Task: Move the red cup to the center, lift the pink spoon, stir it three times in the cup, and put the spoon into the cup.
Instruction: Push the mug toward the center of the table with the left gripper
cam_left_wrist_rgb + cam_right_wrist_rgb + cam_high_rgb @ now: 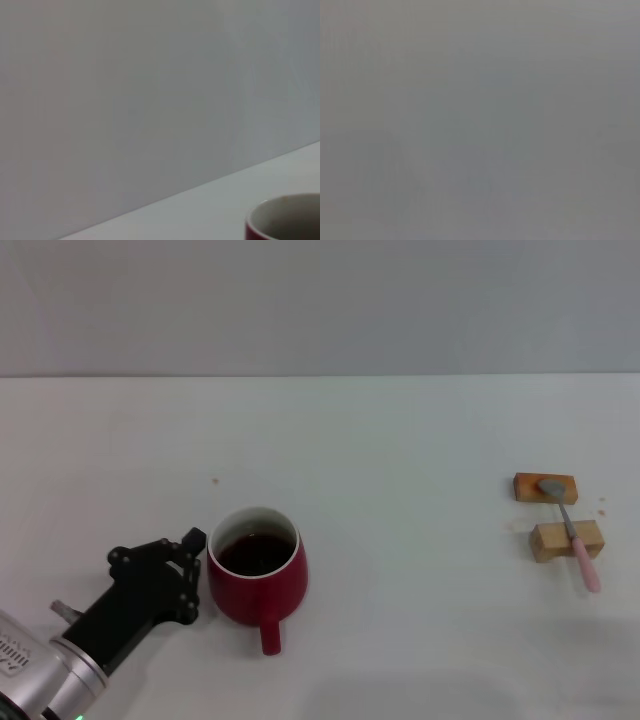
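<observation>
Reaching in from the near left corner of the white table (pixel 400 440), the left arm lies low and slanted, its silver forearm giving way to a black wrist and the left gripper (pixel 190 570). The gripper points toward the far right, with its black fingers (pixel 193 539) shut beside the left wall of the red cup (pixel 257 575). Whether the fingers press the cup or only stand next to it cannot be told, and they are not closed around it.

The red cup stands upright, left of the table's middle and near the front edge. Dark liquid fills its white inside, and its loop handle points toward the robot. In the left wrist view only a curved piece of the cup's rim (pixel 280 220) shows, with the table and a grey wall behind it.

Well apart, on the right of the table, two tan wooden blocks (pixel 566 539) lie one behind the other. The pink spoon (pixel 572 535) rests across them, grey bowl on the far block, pale pink handle jutting past the near one.

The right gripper is out of sight in every view; the right wrist view shows only flat grey.
</observation>
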You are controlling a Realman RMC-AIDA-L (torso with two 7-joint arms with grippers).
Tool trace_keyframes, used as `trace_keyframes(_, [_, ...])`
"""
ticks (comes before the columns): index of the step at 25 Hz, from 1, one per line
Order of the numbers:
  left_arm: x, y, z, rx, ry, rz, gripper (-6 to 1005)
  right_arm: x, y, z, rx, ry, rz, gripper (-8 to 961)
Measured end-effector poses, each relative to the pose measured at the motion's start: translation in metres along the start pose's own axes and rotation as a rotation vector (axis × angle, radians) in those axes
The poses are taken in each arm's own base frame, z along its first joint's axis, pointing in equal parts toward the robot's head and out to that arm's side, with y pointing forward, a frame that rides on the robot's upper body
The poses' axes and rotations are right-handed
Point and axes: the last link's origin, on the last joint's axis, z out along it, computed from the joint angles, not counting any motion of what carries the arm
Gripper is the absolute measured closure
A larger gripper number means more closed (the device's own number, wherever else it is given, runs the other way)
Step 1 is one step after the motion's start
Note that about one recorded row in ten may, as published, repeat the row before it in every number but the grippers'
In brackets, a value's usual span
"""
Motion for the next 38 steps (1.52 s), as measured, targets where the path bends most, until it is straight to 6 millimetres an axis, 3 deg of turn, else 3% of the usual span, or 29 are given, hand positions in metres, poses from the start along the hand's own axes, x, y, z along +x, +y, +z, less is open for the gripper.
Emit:
trace_keyframes(8, [0.000,-0.009,0.003,0.033,-0.012,0.051,1000,0.000,0.000,0.001,-0.002,-0.001,0.001,135])
trace_keyframes(30, [0.007,0.028,0.015,-0.114,0.016,0.020,1000,0.000,0.001,0.001,-0.004,-0.003,0.001,135])
trace_keyframes(38, [0.004,0.022,0.013,-0.076,0.002,0.056,1000,0.000,0.000,0.000,-0.002,0.002,0.000,136])
